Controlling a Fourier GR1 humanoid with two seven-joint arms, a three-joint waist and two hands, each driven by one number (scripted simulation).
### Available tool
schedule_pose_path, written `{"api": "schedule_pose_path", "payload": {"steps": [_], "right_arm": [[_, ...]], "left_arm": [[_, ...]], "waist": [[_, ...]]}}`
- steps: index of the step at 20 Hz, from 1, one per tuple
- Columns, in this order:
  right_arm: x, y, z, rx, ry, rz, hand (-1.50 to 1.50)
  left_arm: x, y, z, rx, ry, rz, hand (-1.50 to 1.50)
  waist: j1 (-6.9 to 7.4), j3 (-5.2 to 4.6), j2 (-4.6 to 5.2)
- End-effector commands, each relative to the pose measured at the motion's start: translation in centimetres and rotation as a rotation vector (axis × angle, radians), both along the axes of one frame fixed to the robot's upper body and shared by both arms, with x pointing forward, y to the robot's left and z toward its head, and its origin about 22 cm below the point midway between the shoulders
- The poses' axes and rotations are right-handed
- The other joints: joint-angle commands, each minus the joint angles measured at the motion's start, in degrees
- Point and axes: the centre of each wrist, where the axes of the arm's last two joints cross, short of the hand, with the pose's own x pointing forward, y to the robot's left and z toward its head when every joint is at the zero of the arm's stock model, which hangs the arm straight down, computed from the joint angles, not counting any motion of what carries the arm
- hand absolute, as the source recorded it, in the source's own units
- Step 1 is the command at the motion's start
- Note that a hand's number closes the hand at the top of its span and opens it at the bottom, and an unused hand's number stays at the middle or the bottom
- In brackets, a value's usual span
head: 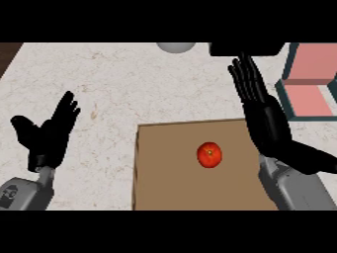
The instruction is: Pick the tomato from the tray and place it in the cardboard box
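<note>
Tomato (209,154) sat ungrasped on the brown tray (163,168); right hand (266,116) hovered beside it, fingers straight. Next: close around it, toward the box (313,81).

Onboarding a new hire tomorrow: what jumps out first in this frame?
The red tomato lying alone in the middle of the flat brown tray, low centre. Next, the right hand, open with straight fingers, stretched along the tray's right edge toward the open teal box with a pink lining at the upper right. The left hand rests open at the left, over bare counter.
</note>
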Motion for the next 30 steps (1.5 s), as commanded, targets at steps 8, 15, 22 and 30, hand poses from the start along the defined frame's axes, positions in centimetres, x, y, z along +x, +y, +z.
{"api": "schedule_pose_path", "payload": {"steps": [8, 15, 22, 30], "right_arm": [[1.3, -11.6, 7.2, -0.598, -0.011, -0.084, -1.5], [1.0, -14.4, 5.3, -0.747, -0.205, 0.053, -1.5], [-0.7, -11.8, 6.3, -1.061, -0.24, 0.134, -1.5], [-3.6, -4.6, 8.5, -1.411, -0.165, 0.26, -1.5]], "left_arm": [[1.2, 1.2, 5.6, 0.32, -0.33, -0.363, 0.0], [1.0, 1.1, 4.3, 0.336, -0.336, -0.421, 0.0], [1.8, 1.4, 4.4, 0.324, -0.346, -0.412, 0.0], [1.6, 0.5, 5.3, 0.334, -0.355, -0.438, 0.0]], "waist": [[-1.81, -0.87, 0.75], [0.22, -0.74, 1.09], [-0.2, -0.85, 0.87], [0.2, -0.85, 0.68]]}}
